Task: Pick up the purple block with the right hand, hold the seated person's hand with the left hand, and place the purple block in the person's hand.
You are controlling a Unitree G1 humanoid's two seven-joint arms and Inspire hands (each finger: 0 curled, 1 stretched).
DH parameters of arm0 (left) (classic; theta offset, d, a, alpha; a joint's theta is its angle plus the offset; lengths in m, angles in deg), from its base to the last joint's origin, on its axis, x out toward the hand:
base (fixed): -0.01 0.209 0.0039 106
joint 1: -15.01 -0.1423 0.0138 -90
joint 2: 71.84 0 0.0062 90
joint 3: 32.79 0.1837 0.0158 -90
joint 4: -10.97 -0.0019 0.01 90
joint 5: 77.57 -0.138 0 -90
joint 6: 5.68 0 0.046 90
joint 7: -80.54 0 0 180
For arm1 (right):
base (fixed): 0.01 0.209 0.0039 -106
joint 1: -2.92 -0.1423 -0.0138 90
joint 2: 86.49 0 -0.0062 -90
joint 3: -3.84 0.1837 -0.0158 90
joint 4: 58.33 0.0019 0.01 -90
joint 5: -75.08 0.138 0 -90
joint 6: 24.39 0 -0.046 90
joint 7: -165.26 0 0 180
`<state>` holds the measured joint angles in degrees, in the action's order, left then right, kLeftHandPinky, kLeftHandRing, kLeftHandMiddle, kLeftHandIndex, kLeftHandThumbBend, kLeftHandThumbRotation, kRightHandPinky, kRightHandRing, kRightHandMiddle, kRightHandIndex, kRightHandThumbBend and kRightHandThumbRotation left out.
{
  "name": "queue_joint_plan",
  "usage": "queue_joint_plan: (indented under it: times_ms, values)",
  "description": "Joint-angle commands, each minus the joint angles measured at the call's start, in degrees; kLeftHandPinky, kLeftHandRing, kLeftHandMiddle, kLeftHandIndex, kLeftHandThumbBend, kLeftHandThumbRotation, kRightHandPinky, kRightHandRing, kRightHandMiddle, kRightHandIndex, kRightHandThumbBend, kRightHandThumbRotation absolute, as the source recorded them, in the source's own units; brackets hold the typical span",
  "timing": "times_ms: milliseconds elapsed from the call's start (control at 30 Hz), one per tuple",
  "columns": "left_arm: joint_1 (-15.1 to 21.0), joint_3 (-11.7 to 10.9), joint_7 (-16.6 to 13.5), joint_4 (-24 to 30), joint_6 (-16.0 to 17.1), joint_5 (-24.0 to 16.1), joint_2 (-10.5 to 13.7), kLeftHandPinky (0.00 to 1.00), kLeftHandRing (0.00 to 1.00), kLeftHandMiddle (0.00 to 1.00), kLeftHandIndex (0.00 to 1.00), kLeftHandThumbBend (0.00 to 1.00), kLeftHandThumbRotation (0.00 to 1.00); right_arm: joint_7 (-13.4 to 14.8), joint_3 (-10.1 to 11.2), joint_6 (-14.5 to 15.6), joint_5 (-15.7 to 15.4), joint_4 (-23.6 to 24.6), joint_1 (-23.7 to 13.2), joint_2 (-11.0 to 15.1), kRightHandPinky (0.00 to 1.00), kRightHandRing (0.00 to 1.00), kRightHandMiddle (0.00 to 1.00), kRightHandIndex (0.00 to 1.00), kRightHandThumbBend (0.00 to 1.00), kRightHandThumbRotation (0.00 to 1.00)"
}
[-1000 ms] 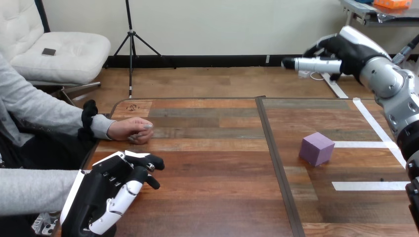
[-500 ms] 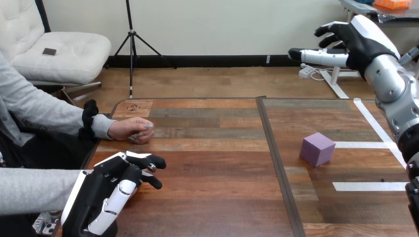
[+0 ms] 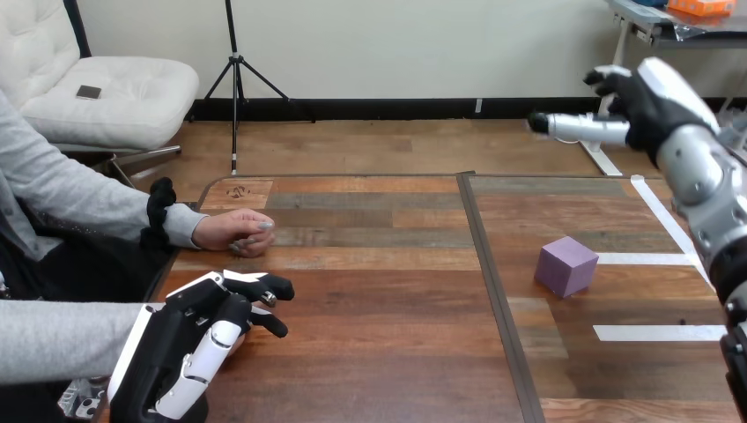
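The purple block [image 3: 565, 264] sits on the right half of the wooden table [image 3: 379, 352], beside white tape lines. My right hand [image 3: 654, 99] is raised high above the table's far right corner, well above and behind the block, open, with its thumb pointing left and nothing in it. My left hand [image 3: 176, 344] is held up over the table's near left, fingers relaxed and empty, open. The person's hand [image 3: 234, 233] lies loosely curled on the table near its left edge, a short way beyond my left hand and apart from it.
White tape strips [image 3: 656, 332] mark the table's right part. A dark seam [image 3: 493, 291] runs front to back down the table's middle. The person's other grey sleeve [image 3: 53, 339] lies at the lower left, beside my left hand.
My right hand has drifted to the right, staying high above the table. The block, my left hand and the person's hand have stayed where they were.
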<state>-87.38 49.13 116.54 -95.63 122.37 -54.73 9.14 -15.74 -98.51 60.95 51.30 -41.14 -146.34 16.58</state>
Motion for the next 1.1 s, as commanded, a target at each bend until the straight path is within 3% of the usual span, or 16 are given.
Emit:
queue_joint_plan:
  times_ms: [0, 233, 800, 1067]
  values:
    - [2.2, -0.6, -0.3, 1.6, 0.0, 0.2, 0.8, 0.48, 0.66, 0.63, 0.49, 0.59, 0.59, 0.9, 1.3, -0.1, 1.3, -0.7, 0.4, -1.2, 0.7, 0.91, 0.95, 0.94, 1.0, 0.56]
    - [2.4, -0.6, 0.1, 1.3, 0.0, 0.6, 0.8, 0.48, 0.65, 0.63, 0.48, 0.59, 0.57, 1.8, 1.6, -0.6, 1.9, -1.2, 2.0, -1.4, 0.72, 0.93, 0.96, 0.96, 1.0, 0.53]
    - [3.1, -0.8, 1.2, 0.1, 0.4, 0.9, 1.0, 0.48, 0.65, 0.63, 0.49, 0.56, 0.54, 3.9, 1.1, -1.0, 0.9, -2.3, 4.9, -2.1, 0.93, 1.0, 1.0, 1.0, 1.0, 0.54]
    - [3.3, -0.8, 1.3, 0.0, 0.8, 1.0, 0.9, 0.48, 0.65, 0.62, 0.48, 0.57, 0.53, 4.3, 1.0, -0.2, 0.8, -2.6, 6.1, -2.7, 0.95, 1.0, 1.0, 1.0, 1.0, 0.55]
